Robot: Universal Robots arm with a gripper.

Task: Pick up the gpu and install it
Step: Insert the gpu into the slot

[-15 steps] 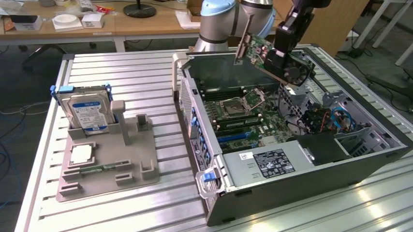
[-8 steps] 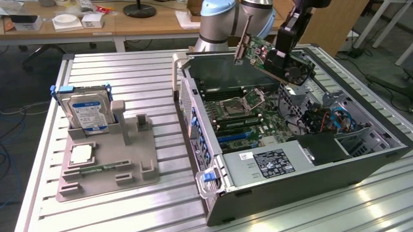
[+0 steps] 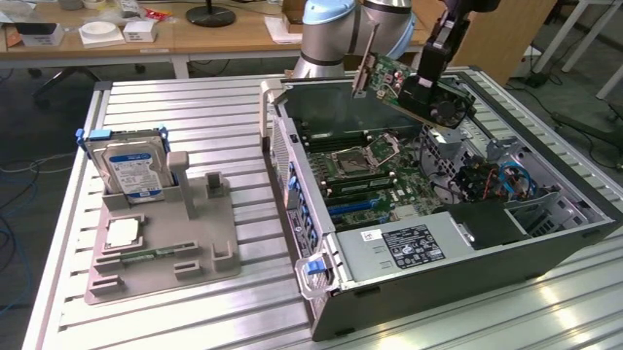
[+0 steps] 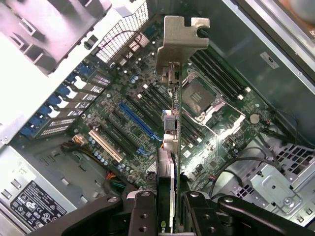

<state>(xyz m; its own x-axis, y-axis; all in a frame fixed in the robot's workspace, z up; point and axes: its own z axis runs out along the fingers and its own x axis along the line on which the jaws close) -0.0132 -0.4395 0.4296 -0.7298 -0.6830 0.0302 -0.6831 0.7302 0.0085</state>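
My gripper [image 3: 425, 79] is shut on the gpu [image 3: 409, 87], a green circuit card with a black fan cooler and a metal bracket. The card hangs tilted above the open computer case [image 3: 545, 240], over the far part of the motherboard [image 3: 370, 171]. In the wrist view the gpu [image 4: 170, 162] is seen edge-on between my black fingers [image 4: 142, 216], its bracket [image 4: 179, 39] pointing away from the wrist. Beneath it lies the motherboard [image 4: 123, 98] with a long blue slot [image 4: 138, 120] beside the card's edge. The card is apart from the board.
A grey parts holder [image 3: 185, 255] stands on the metal table at the exterior view's left, with a hard drive [image 3: 131, 168] upright in it and a green memory stick [image 3: 146, 255] lying flat. The case holds a power supply [image 3: 409, 244], cables [image 3: 511, 182] and a drive cage.
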